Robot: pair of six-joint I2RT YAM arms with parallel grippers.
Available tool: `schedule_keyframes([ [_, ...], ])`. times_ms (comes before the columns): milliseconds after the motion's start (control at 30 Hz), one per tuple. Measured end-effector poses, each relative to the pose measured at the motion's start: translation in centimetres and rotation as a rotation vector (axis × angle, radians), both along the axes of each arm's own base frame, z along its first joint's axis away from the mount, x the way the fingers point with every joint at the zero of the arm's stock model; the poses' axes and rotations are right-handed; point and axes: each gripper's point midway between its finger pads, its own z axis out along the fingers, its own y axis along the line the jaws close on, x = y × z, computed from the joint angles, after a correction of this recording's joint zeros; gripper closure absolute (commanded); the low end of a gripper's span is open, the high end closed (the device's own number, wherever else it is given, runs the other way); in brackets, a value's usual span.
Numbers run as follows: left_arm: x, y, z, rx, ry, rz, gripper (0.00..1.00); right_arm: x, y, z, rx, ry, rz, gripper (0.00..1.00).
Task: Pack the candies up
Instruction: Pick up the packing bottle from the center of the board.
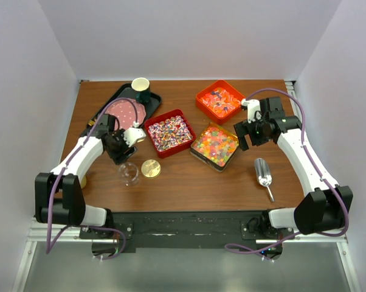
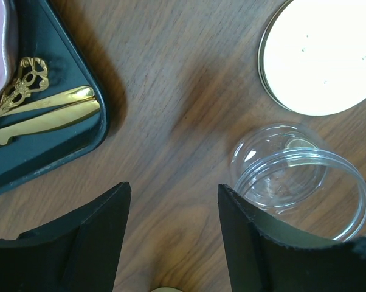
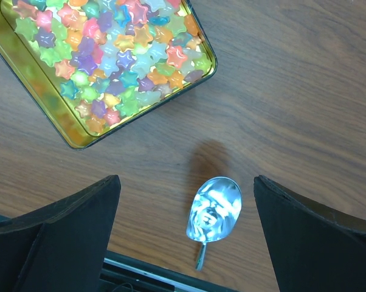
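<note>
We list three lots. Star-shaped jelly candies (image 3: 110, 55) fill a gold tin (image 3: 43, 103) right of centre on the worktop (image 1: 195, 182). Twist-wrapped candies (image 1: 169, 132) fill a red box (image 1: 153, 140) just left of the tin. Blue-and-red wrapped candies (image 1: 220, 101) lie in an orange box (image 1: 209, 89) behind it. A silver scoop (image 3: 213, 213) lies near the tin's front right. The right gripper (image 3: 186, 237) hangs above it, fingers wide apart and holding nothing. A clear jar (image 2: 298, 176) stands open-mouthed at front left, a gold lid (image 2: 320, 55) just beside it. The left gripper (image 2: 174, 243) is moderately parted and empty, one finger next to the jar. A dark tray (image 2: 79, 146) with gold cutlery (image 2: 37, 109) lies farther back.
</note>
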Motion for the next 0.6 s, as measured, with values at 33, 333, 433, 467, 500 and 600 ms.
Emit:
schedule_keyframes([
  [33, 0.0, 0.0, 0.1, -0.001, -0.002, 0.0, 0.33, 0.0, 0.0, 0.0, 0.001, 0.0, 0.0, 0.05],
  [333, -0.3, -1.4, 2.8, -0.075, -0.028, -0.028, 0.37, -0.1, 0.4, 0.0, 0.02, 0.003, 0.012, 0.05],
  [433, -1.0, -1.4, 2.4, -0.075, -0.001, -0.029, 0.41, -0.1, 0.5, 0.0, 0.024, 0.004, 0.014, 0.05],
  [467, -1.2, -1.3, 2.1, -0.073, 0.006, -0.028, 0.42, -0.1, 0.5, 0.0, 0.024, 0.004, 0.015, 0.05],
  [500, -1.4, -1.2, 1.8, -0.067, 0.015, -0.025, 0.45, -0.1, 0.5, 0.0, 0.025, 0.004, 0.015, 0.05],
  [600, -1.9, -0.8, 1.1, -0.049, 0.032, -0.019, 0.51, -0.1, 0.6, 0.0, 0.028, 0.005, 0.017, 0.05],
])
